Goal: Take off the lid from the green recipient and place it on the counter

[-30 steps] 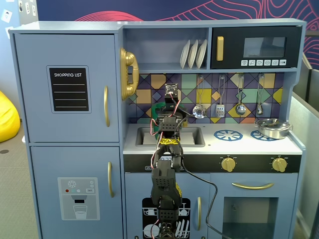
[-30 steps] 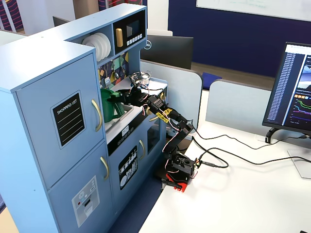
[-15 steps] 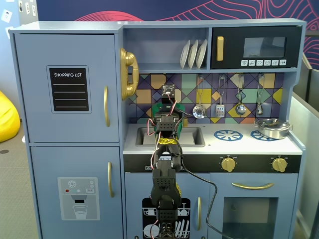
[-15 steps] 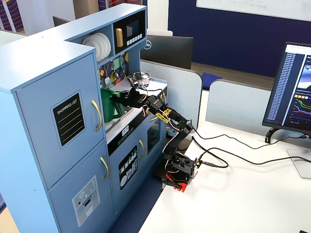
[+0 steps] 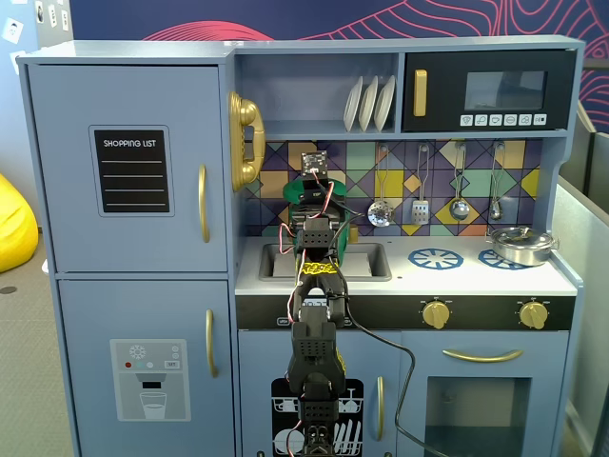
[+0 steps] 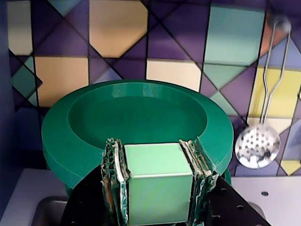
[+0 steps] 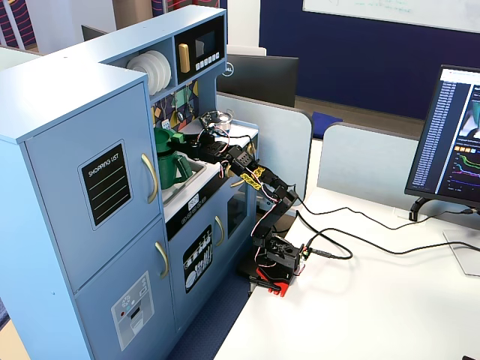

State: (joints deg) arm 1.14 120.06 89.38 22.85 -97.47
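The lid (image 6: 136,117) has its tab pinched between my gripper (image 6: 157,188) jaws, which stand closed against both sides of that pale green block in the wrist view. The disc itself spreads out just beyond the fingers, rim up, in front of the tiled backsplash (image 6: 117,33), with a slotted spoon (image 6: 256,146) hanging off to the right. I can't tell from the wrist view whether the lid is seated on the recipient (image 7: 169,165) or already a little clear of it; in a fixed view from the side the green body stands at the back of the counter (image 5: 476,276), in the sink (image 5: 366,262), with the lid at its top. My worry is that the hold is only on the small tab, so the wide disc could pivot and slip out if I swing sideways fast. If the lid is a snug fit, pulling at an angle might drag or tip the tall container in the sink. The hanging utensils and the silver pot (image 5: 521,245) on the right narrow where I can set it down. The arm is stretched forward from its base, elbow raised over the counter edge, wrist roughly level and pointing at the back wall.
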